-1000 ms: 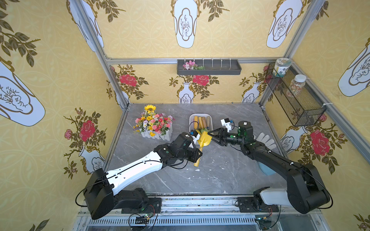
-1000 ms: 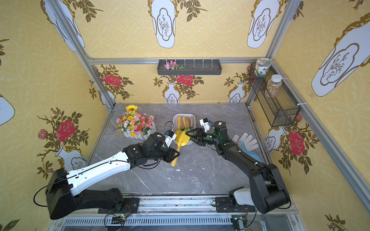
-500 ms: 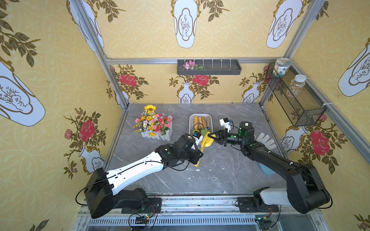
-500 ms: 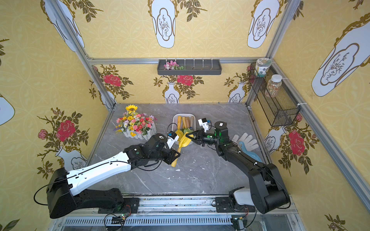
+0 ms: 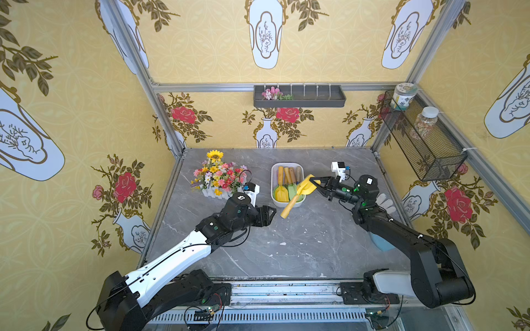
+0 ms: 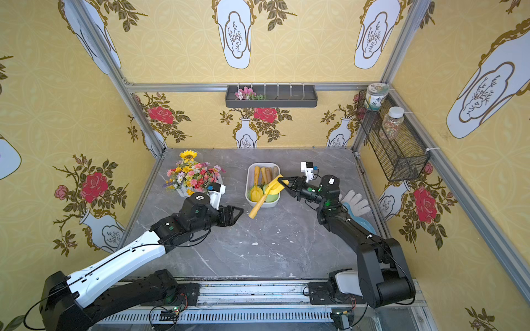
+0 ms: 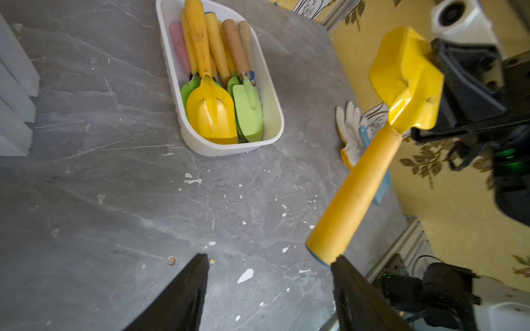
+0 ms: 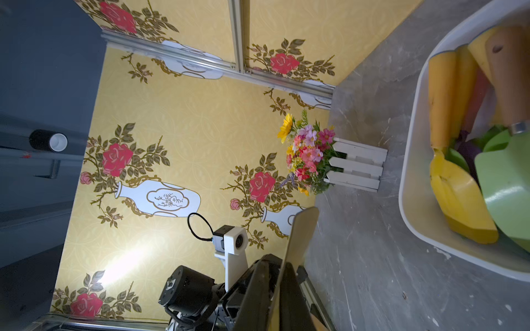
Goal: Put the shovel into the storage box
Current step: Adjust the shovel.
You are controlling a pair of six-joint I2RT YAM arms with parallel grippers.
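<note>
- Since a moment ago: left pincer [image 5: 273, 215] off the handle of the shovel [image 5: 298, 195], pulled back a little and spread open.
- Since then too: right pincer [image 5: 313, 182] snapped tight on the yellow scoop end of the shovel.
- Shovel held by the right pincer alone, up in the air and tilted. Scoop end high, handle end low and pointing to the front of the desk [image 5: 286, 246].
- Not inside the white box [image 5: 272, 183] yet.
- In both top views, seen crossing over the near right corner of the white box [image 6: 247, 186], with the handle end sticking out past the near wall.
- From the left wrist view, shovel [image 7: 372, 160] plainly up above the desk and off to one side of the white box [image 7: 218, 149], not touching it.
- Left pincer [image 7: 268, 259] open with nothing in it. Two black fingers [image 7: 183, 295] well apart, and the handle end just beside one of them.
- From the right wrist view, right pincer [image 8: 282, 266] closed flat on the thin edge of the scoop end [image 8: 302, 229].
- Inside the white box: other shovels [image 7: 212, 111] lying flat, a yellow one and green ones, scoop ends at the near wall and handles toward the back.
- Flowers [image 5: 220, 177] in a little white fence pot, on the desk to the left of the white box and apart from it.
- A pale glove [image 5: 385, 202] on the desk at the right side, partly hidden behind the right arm.
</note>
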